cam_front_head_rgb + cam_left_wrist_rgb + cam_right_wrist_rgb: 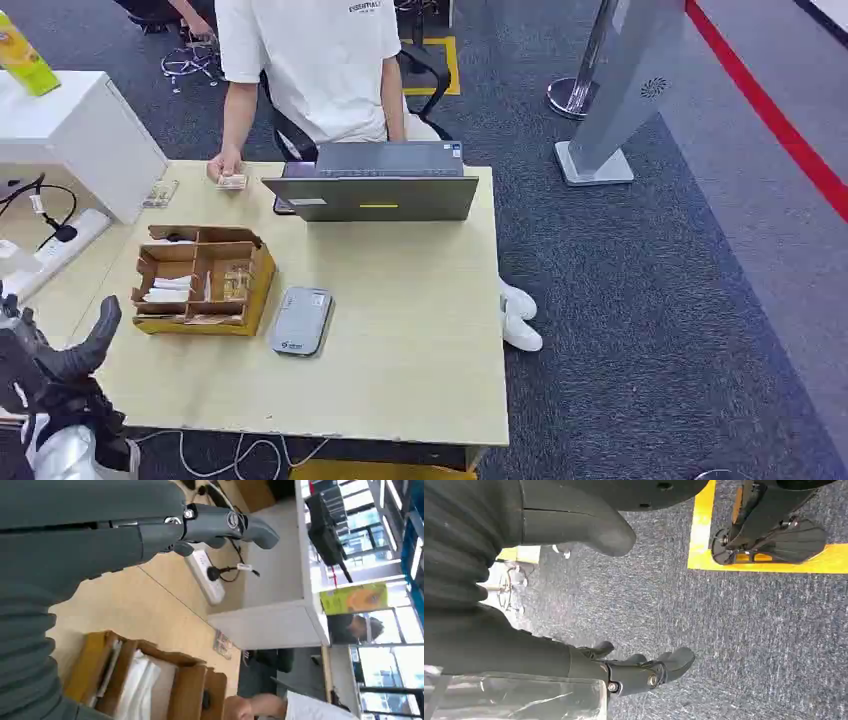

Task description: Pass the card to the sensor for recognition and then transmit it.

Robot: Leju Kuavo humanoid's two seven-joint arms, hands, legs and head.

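Observation:
An open cardboard box (205, 281) with compartments stands on the left of the table and holds white cards (168, 290) and other small cards (236, 283). Just right of the box lies the flat grey sensor (300, 320). My left hand (62, 362) hovers off the table's near left corner, fingers apart and holding nothing; the left wrist view shows its fingers (225, 522) stretched out above the tabletop, with the box (190, 690) beyond. A person's hand (226, 170) rests on a card (234, 182) at the far left edge. My right hand (574, 662) hangs over the carpet, fingers extended and empty.
A grey laptop (375, 185) sits at the table's far edge before a seated person in a white shirt. A loose card (160, 193) lies near the white cabinet (70, 130), with a power strip (60, 250) and cables at its foot. A grey pillar base (595, 165) stands on the carpet at right.

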